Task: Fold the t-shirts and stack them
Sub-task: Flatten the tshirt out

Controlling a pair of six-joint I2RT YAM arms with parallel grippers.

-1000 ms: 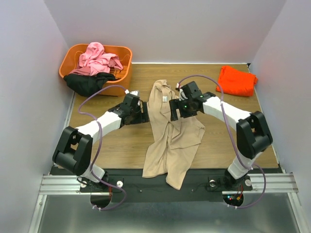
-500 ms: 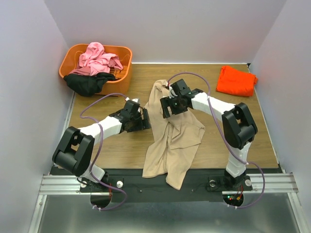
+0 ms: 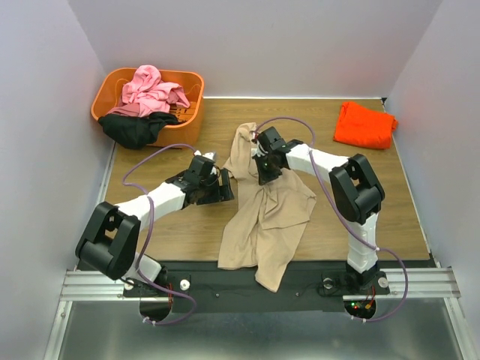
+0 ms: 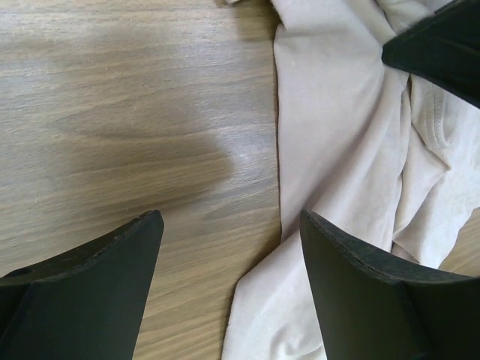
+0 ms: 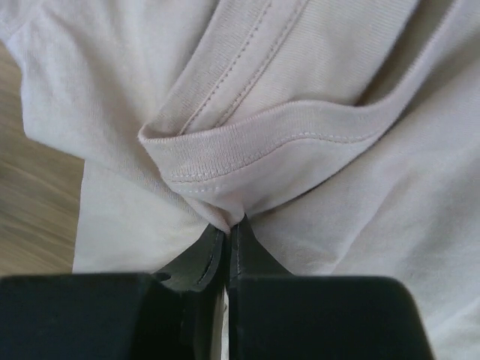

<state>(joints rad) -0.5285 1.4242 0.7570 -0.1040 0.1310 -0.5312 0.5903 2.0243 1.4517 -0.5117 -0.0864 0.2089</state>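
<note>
- The tan short-sleeved cloth t-shirt (image 3: pixel 266 225) lies crumpled lengthwise down the middle of the brown wooden table (image 3: pixel 375 217). Its near end drapes over the 6 o'clock edge, so a pull toward the arm bases could, I judge, slide it off.
- The left gripper (image 4: pixel 231 221) is spread wide and holds nothing. It sits low over bare wood just at 9 o'clock of the shirt's edge. Closing there, it might pinch only a loose outer fold, or miss the cloth altogether.
- The right gripper (image 5: pixel 227 234) is clamped tight on a thin fold just under the ribbed neckband, toward the shirt's 12 o'clock end. So small a bite may slip out under a lift, or drag the whole bundle instead of spreading it.
- The two grippers are near each other over the same cloth, so a careless crossing move risks a knock.
- I cannot tell whether the pinch takes one layer or several, nor where the sleeves lie in the folds.
- The black wedge at 1 o'clock in the left wrist view is cut off; it is probably the other gripper.
- A bright orange-red t-shirt (image 3: pixel 365 124) lies folded at 2 o'clock, well apart from the tan one.
- An orange plastic basket (image 3: pixel 191 124) at 11 o'clock holds a bundled pink t-shirt (image 3: pixel 154 88). A black t-shirt (image 3: pixel 133 129) hangs over its near rim, and what lies beneath them is hidden.
</note>
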